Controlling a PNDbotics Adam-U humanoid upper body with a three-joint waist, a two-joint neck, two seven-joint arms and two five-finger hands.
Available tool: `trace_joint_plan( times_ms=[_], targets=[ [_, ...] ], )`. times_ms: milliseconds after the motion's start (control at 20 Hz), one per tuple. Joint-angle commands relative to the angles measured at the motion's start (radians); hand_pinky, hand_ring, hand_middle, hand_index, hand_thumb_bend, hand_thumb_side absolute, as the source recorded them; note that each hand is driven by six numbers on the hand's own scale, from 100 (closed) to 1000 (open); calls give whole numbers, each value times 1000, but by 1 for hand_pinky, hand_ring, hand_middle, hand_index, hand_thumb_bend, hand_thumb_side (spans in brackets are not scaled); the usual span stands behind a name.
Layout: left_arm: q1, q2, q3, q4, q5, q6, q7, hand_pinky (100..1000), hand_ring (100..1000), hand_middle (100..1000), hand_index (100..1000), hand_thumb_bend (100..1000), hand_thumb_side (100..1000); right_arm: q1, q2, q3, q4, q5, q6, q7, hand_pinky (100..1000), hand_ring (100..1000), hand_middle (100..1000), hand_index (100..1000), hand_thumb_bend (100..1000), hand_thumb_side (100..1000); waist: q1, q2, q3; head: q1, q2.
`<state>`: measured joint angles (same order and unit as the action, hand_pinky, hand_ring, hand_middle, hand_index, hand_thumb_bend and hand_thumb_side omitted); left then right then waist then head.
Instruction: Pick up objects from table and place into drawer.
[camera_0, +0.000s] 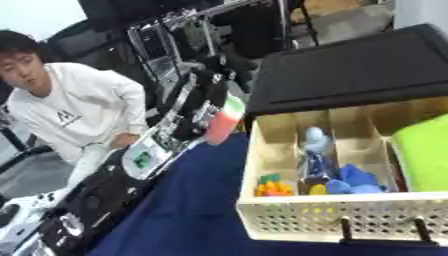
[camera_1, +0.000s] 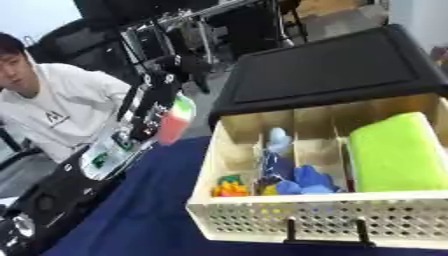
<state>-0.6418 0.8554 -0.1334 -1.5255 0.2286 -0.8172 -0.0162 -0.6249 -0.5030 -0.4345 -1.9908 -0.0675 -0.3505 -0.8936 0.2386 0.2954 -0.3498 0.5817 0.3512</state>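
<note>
The drawer (camera_1: 289, 220) stands pulled open over the blue-covered bench (camera_1: 131, 215), its perforated front and dark handle (camera_1: 322, 235) nearest. Inside it, behind the front wall, lie a small orange and green toy (camera_1: 229, 187) in the left compartment, and to the right of that a yellow piece (camera_1: 269, 190) beside blue cloth-like things (camera_1: 308, 180) with a pale blue figure (camera_1: 278, 139) further back. A green sponge-like pad (camera_1: 398, 150) fills the right compartment. Left of the drawer and further back, the left hand (camera_0: 194, 117) is wrapped around a red, white and green can (camera_0: 224, 122), held above the bench. Behind the drawer lies a black cabinet top (camera_1: 324, 70).
</note>
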Motion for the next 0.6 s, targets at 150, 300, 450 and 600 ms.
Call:
trace_joint_plan(
  times_ms=[150,300,450,600],
  targets=[
    [-6,41,-7,-23,-27,-22,-22,525,759,588,353,100,648,-17,-11,2,-9,-6,-9,-13,515,686,571,651,100,680,-13,-19,3,-2,1],
    [-6,39,-14,-23,-25,-26,-18,513,751,578,349,100,644,-18,-8,6,-9,-6,-7,-13,516,686,570,651,100,677,-13,-19,4,-2,4],
    [-7,38,-17,-28,-24,-38,-12,511,748,577,349,100,622,-19,-6,11,-9,-7,-5,-13,516,686,570,651,100,676,-13,-22,3,-2,9],
    [-12,42,-14,-36,-21,-49,9,509,744,579,352,100,618,-21,-1,16,-9,-8,-2,-13,516,686,570,651,100,670,-13,-29,-2,2,16]
  ],
)
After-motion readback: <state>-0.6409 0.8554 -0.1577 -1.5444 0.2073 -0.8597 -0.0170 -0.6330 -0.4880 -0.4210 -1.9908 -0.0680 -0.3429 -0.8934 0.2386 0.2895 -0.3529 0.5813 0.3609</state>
